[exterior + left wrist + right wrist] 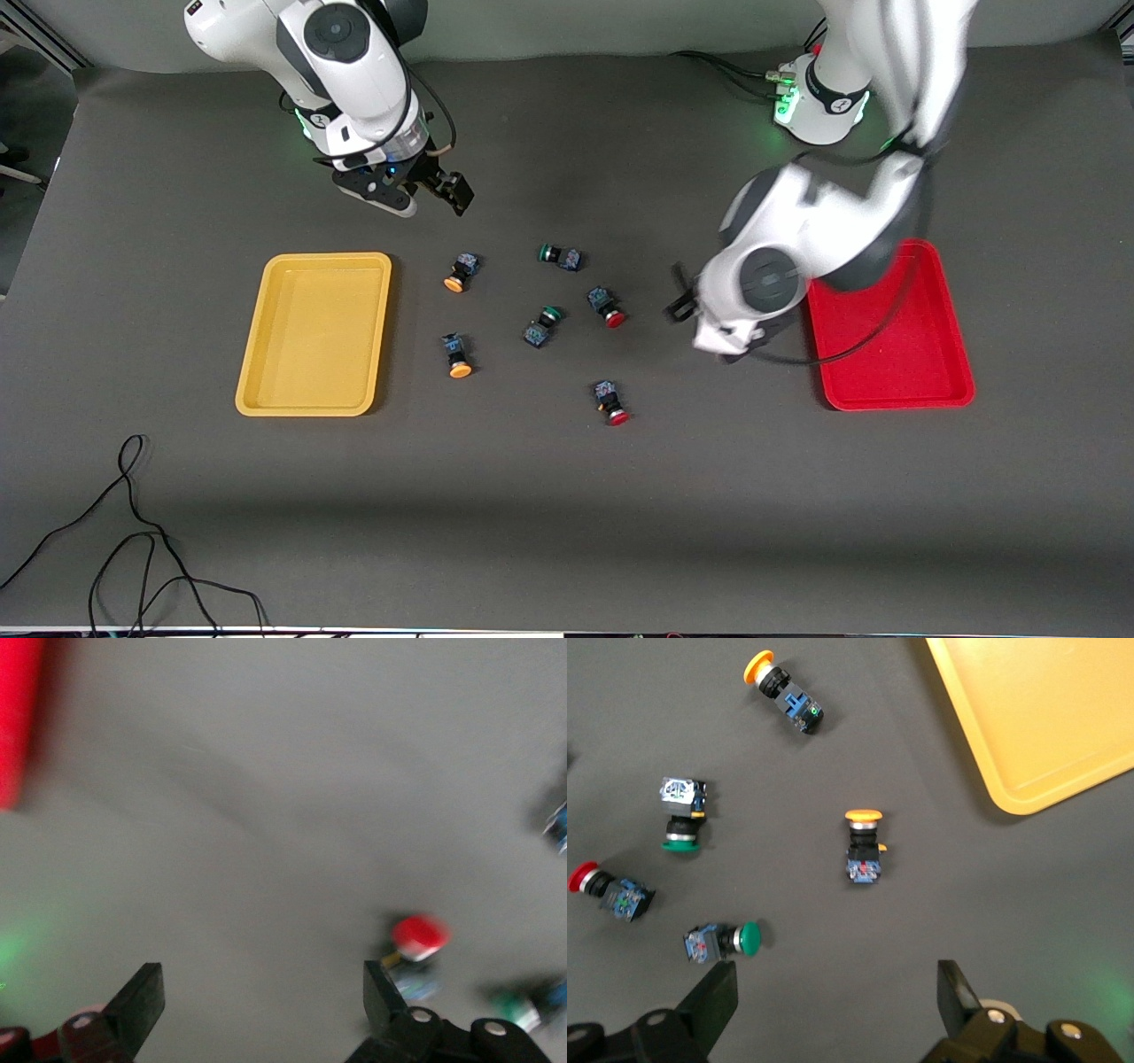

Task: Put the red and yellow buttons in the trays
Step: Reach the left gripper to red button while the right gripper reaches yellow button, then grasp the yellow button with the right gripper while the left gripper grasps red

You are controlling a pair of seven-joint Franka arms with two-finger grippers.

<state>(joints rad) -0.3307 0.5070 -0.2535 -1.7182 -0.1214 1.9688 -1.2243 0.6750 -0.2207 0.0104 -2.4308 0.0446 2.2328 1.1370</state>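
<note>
Six buttons lie loose on the counter (567, 496) around mid-frame in the front view, none in a tray: one yellow button (461, 271) at upper centre-left, the second yellow button (458, 355) below it, both on their sides just beside the yellow tray (257, 394); one red button (607, 307) right of centre, the second red button (611, 401) below it, nearer the camera; a green button (560, 256) sits highest of the group, and another green button (542, 325) lies in the middle, close to the upper red one; all six are apart from one another; the yellow tray fills the left-centre of the frame, toward the right arm's end of the counter, bare inside; the red tray (895, 394) fills the right-centre, toward the left arm's end, partly covered by the left arm; the left tool (687, 301), blurred, hangs over the counter between the upper red button and the red tray, and in the left wrist view its fingers (142, 1001) stand spread with nothing between them, a red cap showing close to one finger; the right tool (425, 190) hangs at upper centre-left over bare counter above the upper yellow button, and in the right wrist view its fingers (713, 1005) are likewise spread and pinch nothing, with the yellow and green buttons in sight below it.
</note>
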